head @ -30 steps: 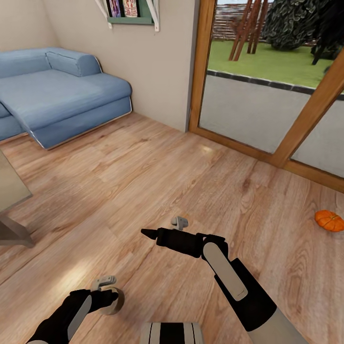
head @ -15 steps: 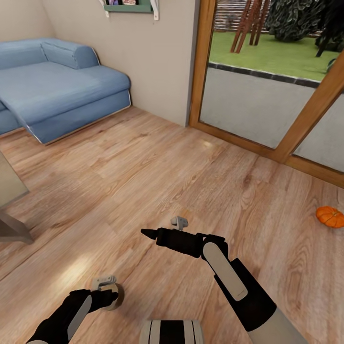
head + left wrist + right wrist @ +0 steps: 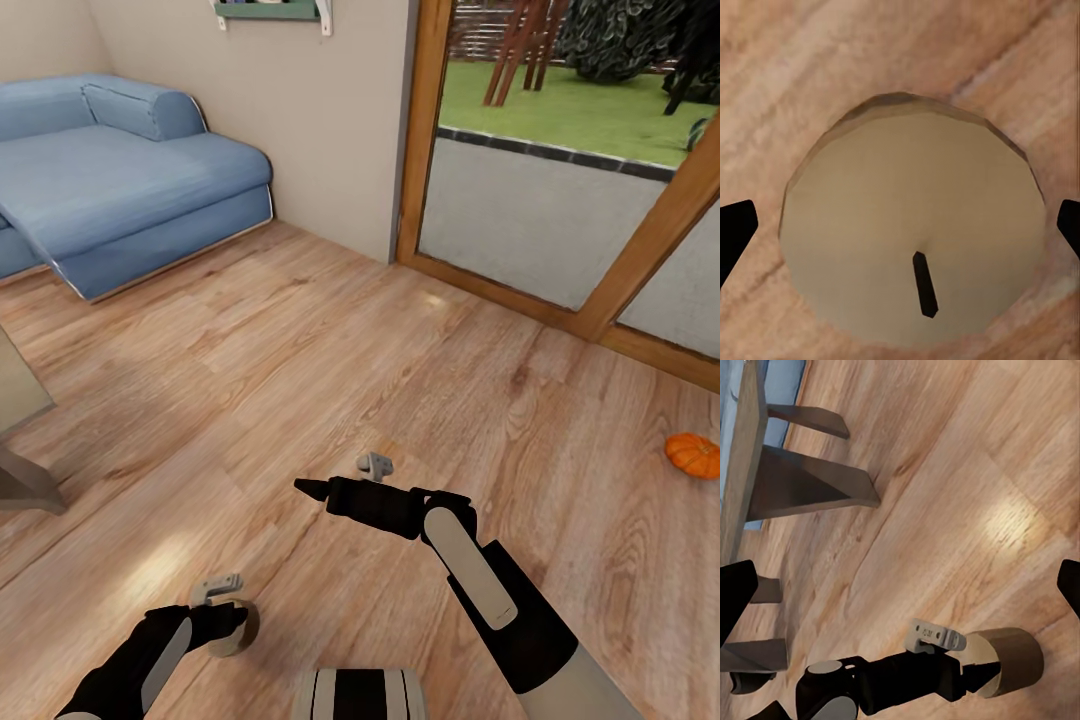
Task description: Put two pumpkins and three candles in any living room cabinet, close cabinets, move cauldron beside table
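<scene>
Jaws of our left gripper [image 3: 232, 625] spread wide around a candle [image 3: 238, 628] standing on the wood floor [image 3: 300, 380], near left. Our right gripper [image 3: 312, 489] hangs above the floor, jaws open and empty. One pumpkin [image 3: 694, 455] sits far right; blue sofa [image 3: 120, 185] far left.

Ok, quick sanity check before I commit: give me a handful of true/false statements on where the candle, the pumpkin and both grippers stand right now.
1. The left gripper is at a candle standing on the wood floor. True.
2. The pumpkin lies on the blue sofa. False: it lies on the floor at the head view's right edge, by the glass door.
3. The right gripper holds the pumpkin. False: it holds nothing and its fingers stand apart.
4. The left wrist view looks straight down on the candle's top, wick showing. True.
5. The candle lies tipped on its side. False: it stands upright.
</scene>
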{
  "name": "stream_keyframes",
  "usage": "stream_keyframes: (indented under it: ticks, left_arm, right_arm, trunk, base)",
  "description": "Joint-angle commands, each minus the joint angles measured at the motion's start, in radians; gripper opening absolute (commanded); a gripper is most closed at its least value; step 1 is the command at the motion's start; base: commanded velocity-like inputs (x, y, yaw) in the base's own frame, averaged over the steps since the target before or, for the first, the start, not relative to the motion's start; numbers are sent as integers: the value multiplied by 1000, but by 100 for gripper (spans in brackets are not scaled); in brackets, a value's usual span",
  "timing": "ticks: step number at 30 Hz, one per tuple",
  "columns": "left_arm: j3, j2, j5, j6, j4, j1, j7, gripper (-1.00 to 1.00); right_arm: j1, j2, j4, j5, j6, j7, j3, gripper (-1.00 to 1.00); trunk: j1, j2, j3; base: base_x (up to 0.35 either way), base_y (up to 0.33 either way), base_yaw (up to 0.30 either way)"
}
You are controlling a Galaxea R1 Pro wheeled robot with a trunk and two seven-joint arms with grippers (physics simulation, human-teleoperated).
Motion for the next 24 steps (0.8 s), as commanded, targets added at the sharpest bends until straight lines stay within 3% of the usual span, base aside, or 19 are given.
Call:
stream_keyframes:
  ticks: [1,24]
  left_arm:
    - [0,0,0,0,0,0,0,100]
    - [1,0,-1,0,0,0,-1,100]
  right_arm:
    - [0,0,0,0,0,0,0,100]
    - [0,0,0,0,-1,0,0,100]
  trunk:
    - [0,0,0]
    - [2,-1,-19]
  base:
    - [36,0,0]
    - [3,0,0]
